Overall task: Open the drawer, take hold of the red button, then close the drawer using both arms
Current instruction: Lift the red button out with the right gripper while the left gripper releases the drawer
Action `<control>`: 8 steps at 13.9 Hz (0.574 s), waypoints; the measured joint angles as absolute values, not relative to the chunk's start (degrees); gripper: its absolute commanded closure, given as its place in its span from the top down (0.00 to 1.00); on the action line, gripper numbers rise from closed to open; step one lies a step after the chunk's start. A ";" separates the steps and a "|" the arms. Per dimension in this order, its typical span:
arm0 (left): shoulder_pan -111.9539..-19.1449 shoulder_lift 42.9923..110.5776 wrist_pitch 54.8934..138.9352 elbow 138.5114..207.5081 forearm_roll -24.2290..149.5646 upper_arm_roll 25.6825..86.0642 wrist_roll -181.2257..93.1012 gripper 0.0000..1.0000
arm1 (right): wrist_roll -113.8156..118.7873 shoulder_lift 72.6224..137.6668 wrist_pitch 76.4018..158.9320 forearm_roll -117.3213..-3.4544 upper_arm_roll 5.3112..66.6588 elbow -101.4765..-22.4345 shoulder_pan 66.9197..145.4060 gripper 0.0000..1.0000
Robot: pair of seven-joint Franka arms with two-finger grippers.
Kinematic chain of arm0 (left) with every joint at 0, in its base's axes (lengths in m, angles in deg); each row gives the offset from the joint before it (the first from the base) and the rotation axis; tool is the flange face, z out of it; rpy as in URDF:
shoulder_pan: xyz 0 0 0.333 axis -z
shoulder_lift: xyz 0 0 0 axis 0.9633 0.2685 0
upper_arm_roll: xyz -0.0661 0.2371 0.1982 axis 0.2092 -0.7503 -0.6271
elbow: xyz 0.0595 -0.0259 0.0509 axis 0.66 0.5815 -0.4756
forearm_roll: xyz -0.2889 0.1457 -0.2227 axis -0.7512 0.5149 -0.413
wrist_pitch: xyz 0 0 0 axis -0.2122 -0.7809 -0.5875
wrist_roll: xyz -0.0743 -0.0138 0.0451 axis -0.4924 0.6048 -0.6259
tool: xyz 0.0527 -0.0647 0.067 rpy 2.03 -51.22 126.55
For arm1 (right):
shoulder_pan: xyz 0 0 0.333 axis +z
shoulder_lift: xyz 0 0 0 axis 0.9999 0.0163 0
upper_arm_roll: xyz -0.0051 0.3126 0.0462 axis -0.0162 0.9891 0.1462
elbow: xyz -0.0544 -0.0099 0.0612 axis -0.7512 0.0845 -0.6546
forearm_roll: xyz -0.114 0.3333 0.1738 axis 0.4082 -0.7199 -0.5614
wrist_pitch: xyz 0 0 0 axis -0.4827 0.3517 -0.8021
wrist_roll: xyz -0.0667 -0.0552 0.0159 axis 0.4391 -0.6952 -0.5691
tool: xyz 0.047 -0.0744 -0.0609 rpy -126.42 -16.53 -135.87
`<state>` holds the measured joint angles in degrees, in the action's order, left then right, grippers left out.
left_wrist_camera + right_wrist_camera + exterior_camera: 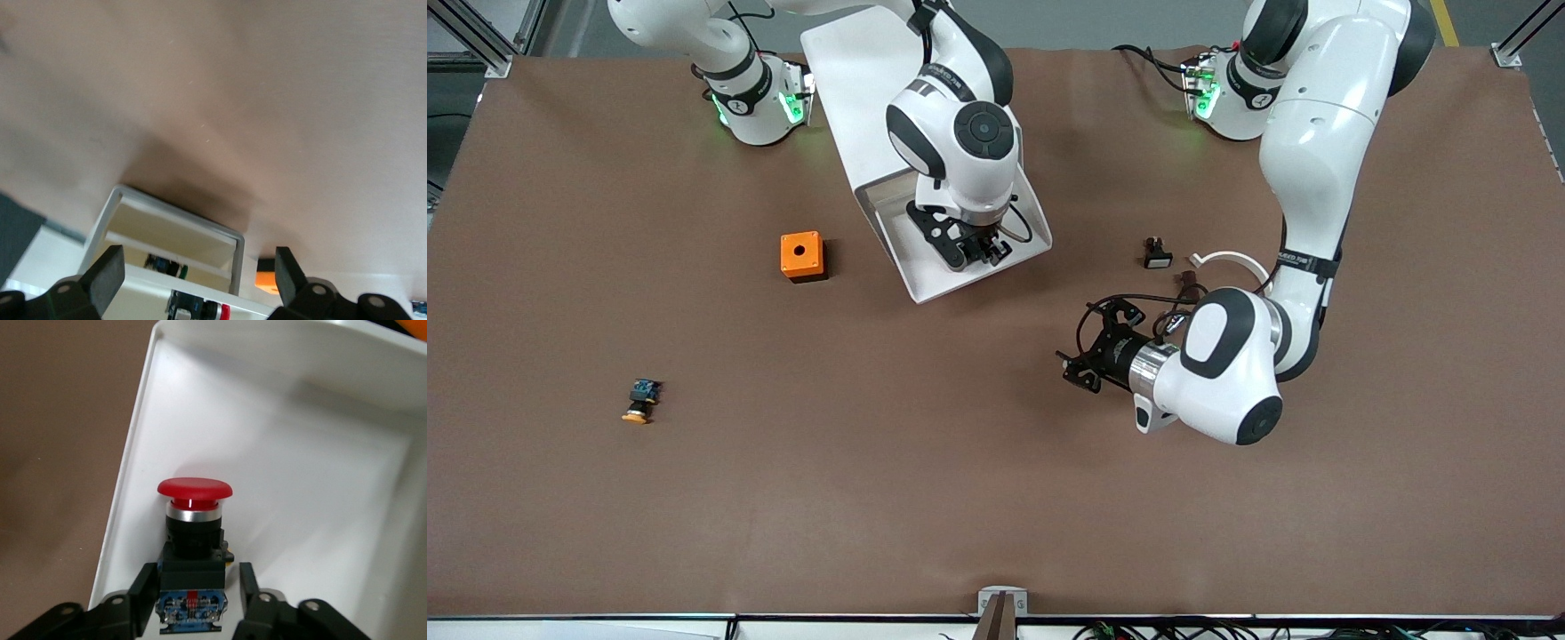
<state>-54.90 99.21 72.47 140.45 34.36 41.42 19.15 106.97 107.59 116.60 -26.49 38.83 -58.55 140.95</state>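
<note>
Right gripper (pixel 192 600) is down in the open drawer (pixel 925 284), jaws closing on the button (pixel 193 540) at its black body. Lift straight up, clearing the drawer rim. Left gripper (pixel 1089 351) waits over bare table, jaws wide, empty.

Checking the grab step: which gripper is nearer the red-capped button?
Right. The right gripper is down in the open drawer, fingers on either side of the button. The left gripper waits open over bare table toward the left arm's end.
</note>
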 measured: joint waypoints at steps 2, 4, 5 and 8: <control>-54.32 97.37 73.01 140.22 37.32 41.41 16.17 0.99 | 106.97 107.59 116.58 -26.73 38.84 -58.31 140.96 0.00; -53.51 95.21 74.01 140.09 41.46 41.39 14.48 0.99 | 106.97 107.59 116.70 -27.81 38.67 -57.79 140.84 0.00; -52.87 94.32 74.94 140.08 43.84 41.40 14.08 0.99 | 106.97 107.57 116.61 -27.98 38.51 -56.99 140.53 0.00; -50.02 93.24 79.77 140.11 50.57 41.41 13.30 0.99 | 101.57 107.43 109.98 -28.03 38.27 -52.24 137.91 0.00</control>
